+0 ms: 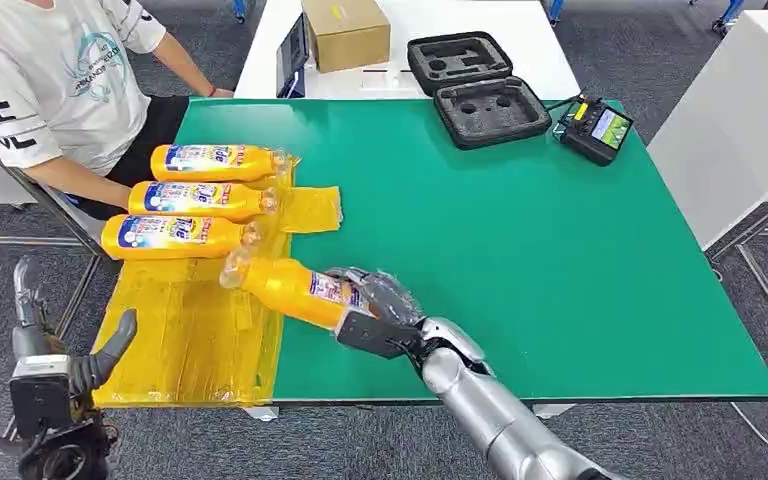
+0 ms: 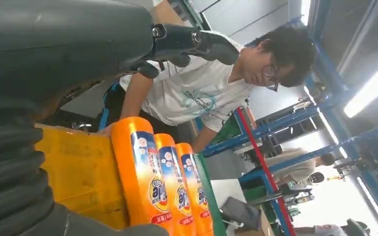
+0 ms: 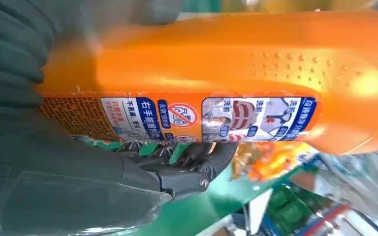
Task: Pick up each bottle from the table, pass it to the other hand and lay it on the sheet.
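1. Across the middle of the head view ran the green worktop, with the yellow sheet spread over its near left corner, seemingly so the bottles had a marked landing zone near the left arm.
2. Beside the worktop's far left edge sat a person in a white T-shirt, near the sheet but touching nothing on it.
3. On the white table beyond lay a cardboard box, across its near edge an open black foam-lined case, and on the worktop's far right corner a small handheld device; none seemed part of the job.
4. Three orange detergent bottles lay side by side on the sheet's far end, caps toward the green surface, so three placements looked finished.
5. A fourth orange bottle was tilted over the sheet's edge, cap toward the sheet, base in the right hand, likely angled that way to offer its free end for the handover.
6. That hand's fingers were wrapped round the bottle's body.
7. Low beside the worktop's near left corner, the left hand held nothing, thumb and fingers apart, apparently ready to receive.
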